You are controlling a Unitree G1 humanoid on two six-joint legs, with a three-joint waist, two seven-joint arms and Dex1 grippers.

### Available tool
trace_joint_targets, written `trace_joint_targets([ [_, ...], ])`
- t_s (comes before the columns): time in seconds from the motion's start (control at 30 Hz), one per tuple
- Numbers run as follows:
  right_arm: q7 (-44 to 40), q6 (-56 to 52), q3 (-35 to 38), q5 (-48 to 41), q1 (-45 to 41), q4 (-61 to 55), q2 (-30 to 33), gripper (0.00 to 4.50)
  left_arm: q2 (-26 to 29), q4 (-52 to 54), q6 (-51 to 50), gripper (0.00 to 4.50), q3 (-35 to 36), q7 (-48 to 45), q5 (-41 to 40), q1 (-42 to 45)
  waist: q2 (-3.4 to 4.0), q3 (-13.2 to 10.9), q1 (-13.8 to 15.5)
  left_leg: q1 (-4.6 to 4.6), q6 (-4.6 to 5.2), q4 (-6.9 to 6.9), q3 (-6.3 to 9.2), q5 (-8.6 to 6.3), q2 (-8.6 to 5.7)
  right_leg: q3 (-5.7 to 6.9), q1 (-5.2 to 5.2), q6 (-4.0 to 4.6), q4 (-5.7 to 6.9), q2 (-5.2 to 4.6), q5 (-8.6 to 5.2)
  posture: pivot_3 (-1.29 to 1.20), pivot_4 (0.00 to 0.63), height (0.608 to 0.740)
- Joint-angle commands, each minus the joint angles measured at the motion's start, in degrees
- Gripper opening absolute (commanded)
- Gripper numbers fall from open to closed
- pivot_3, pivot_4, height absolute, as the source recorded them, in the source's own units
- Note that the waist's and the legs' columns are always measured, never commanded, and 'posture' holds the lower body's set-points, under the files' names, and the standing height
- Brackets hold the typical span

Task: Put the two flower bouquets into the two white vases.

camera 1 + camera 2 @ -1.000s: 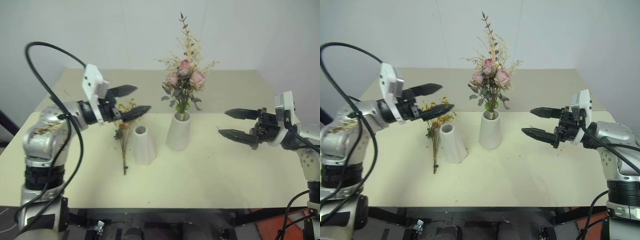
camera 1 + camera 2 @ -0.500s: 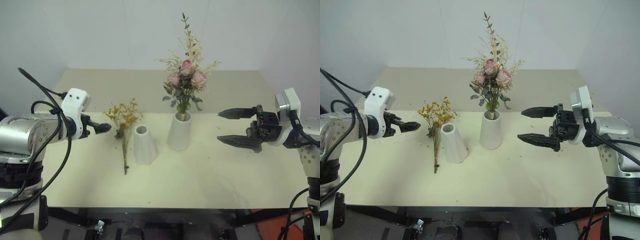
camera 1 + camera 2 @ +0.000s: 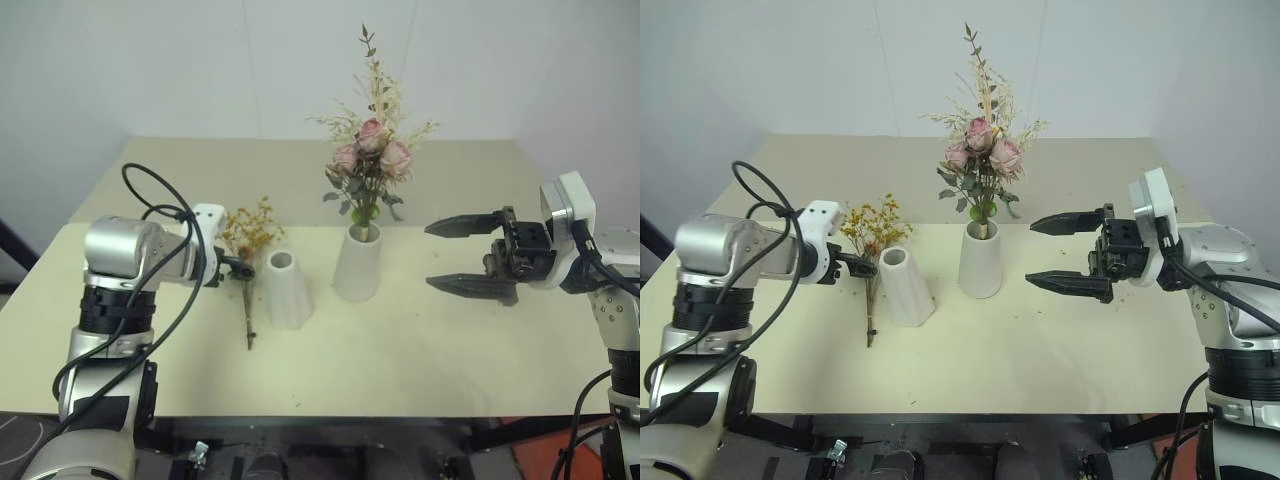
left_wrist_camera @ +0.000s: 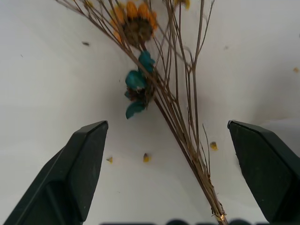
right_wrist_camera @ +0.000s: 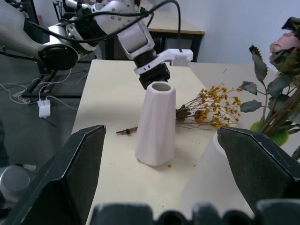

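Head views: left gripper [image 3: 246,269] sits low over the table [image 3: 420,350], pitched down, tip over the stems of the yellow bouquet [image 3: 249,240]. Right gripper [image 3: 1060,254] is level above the table, pointing toward the robot's left, fingers spread wide, holding nothing, well apart from the vases. Counts: two white vases, two bouquets, two grippers. Shorter vase [image 3: 285,290] is empty, just beside the yellow bouquet, which lies flat at its 9 o'clock with blossoms toward 12 and stem ends toward 6. Taller vase [image 3: 358,263] stands at the shorter one's 2 o'clock, near it but not touching, with the pink rose bouquet [image 3: 372,165] upright in its mouth. No readable writing or brand on anything.

Left wrist view: both black fingers [image 4: 78,171] spread to either side of the frame, straddling the thin brown stems without touching; stems run diagonally between them, with an orange blossom and a teal-looking leaf cluster further up. Small petal crumbs lie on the table.

Right wrist view: own fingers [image 5: 70,173] wide apart, nothing between them. Shorter vase stands upright mid-frame; the left gripper is behind its mouth, the yellow bouquet on the table behind it, rose leaves at the edge.
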State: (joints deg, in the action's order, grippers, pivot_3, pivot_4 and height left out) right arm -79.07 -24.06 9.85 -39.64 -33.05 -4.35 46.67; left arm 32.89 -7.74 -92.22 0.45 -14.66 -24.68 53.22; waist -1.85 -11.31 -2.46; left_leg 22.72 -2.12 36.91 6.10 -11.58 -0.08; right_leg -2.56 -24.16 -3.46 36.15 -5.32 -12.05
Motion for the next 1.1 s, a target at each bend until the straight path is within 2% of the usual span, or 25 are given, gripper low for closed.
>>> trace_joint_targets([
  [0.03, 0.68, 0.11, 1.84, -1.6, -0.08, -2.18, 0.22, 4.5, -0.54, -1.05, -0.28, 4.48, -0.73, 1.91, -0.94, 1.31, 0.0, 0.0, -0.04, 0.0, 0.0, 0.0, 0.0, 0.0, 0.0, 0.0, -0.01, 0.0, 0.01, 0.0, 0.0, 0.0, 0.15, 0.74],
  [0.53, 1.42, 0.25, 1.84, -1.94, 0.21, -2.54, -0.22, 4.5, -2.14, -4.76, -0.28, 4.48, -1.49, 9.78, -9.52, 2.04, 0.0, 0.0, -0.01, 0.0, 0.0, 0.0, 0.0, 0.0, 0.0, 0.0, -0.01, 0.19, 0.02, -0.01, 0.12, 0.0, 0.15, 0.74],
  [0.8, 1.48, 0.46, 1.62, -1.75, 0.12, -2.14, -0.57, 4.5, -5.75, -6.22, -0.28, 4.48, -0.64, 13.96, -11.71, 2.31, 0.0, 0.0, 0.2, -0.01, -0.01, 0.0, 0.0, 0.0, -0.01, 0.0, 0.02, 0.18, 0.01, -0.02, 0.11, 0.0, 0.15, 0.74],
  [0.9, 1.66, 0.44, 1.51, -1.65, 0.14, -2.17, -0.76, 4.5, -6.16, -6.63, -0.28, 3.96, 0.26, 14.67, -11.53, 2.49, 0.0, 0.0, 0.32, -0.01, -0.01, 0.0, 0.0, 0.01, -0.03, 0.0, 0.03, 0.18, 0.01, -0.03, 0.11, 0.0, 0.15, 0.74],
  [1.1, 1.79, 0.42, 1.58, -1.48, 0.25, -2.22, -0.84, 4.5, -5.91, -6.64, -0.28, 2.13, 1.04, 15.16, -11.45, 2.69, 0.0, 0.0, 0.21, -0.01, -0.02, 0.0, 0.0, 0.01, -0.03, 0.0, 0.02, 0.19, 0.01, -0.03, 0.12, 0.0, 0.15, 0.74],
])
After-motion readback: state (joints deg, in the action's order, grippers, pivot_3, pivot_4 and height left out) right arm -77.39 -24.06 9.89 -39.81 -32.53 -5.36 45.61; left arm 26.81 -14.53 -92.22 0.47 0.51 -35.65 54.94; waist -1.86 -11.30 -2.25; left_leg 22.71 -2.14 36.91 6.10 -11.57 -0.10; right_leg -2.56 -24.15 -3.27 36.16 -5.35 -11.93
